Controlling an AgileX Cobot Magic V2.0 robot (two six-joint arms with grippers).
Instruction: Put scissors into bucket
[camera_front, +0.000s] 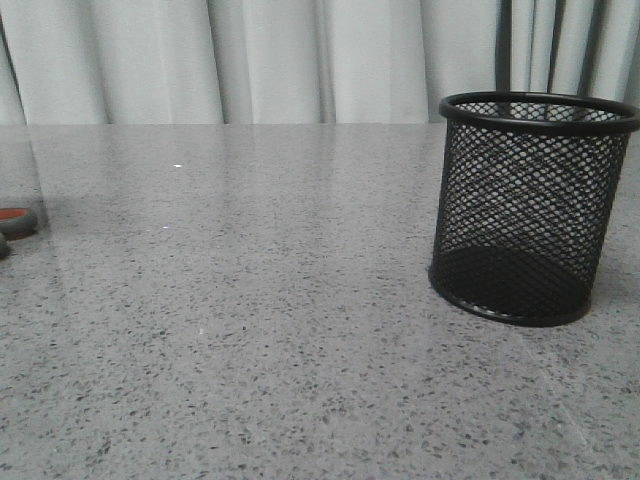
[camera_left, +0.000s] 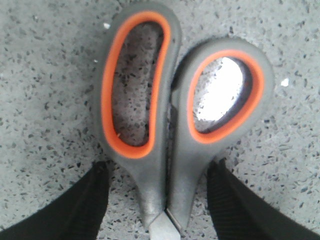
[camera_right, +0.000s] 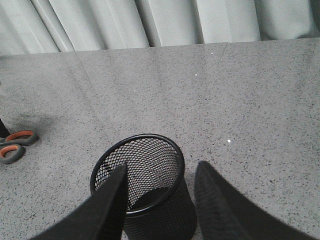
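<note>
Pincer state first: the left pincer is seen with its 2 black fingers apart, 1 on either side of the scissors' shank where the handles narrow toward the blades. No contact between finger and handle can be confirmed, and nothing is clamped. The right pincer is likewise apart, its 2 fingers held back from the bucket, with no grip evident.

The scissors are found lying flat on the bench, loops shut together, orange lining visible, blades mostly hidden beneath the wrist. In the front view only the edge of a loop is seen at the far left margin, well apart from the bucket, which stands upright and empty at the right.

Task progress is judged as not started: the scissors are not yet lifted.

Risks are noted as follows. A closure on the tapering shank could let the scissors pivot or slip out, the handle end being heavier. The blades could part if only 1 handle is caught. At delivery, the light mesh bucket could be tipped by a strike on the rim, though its mouth is clear of the right pincer.
</note>
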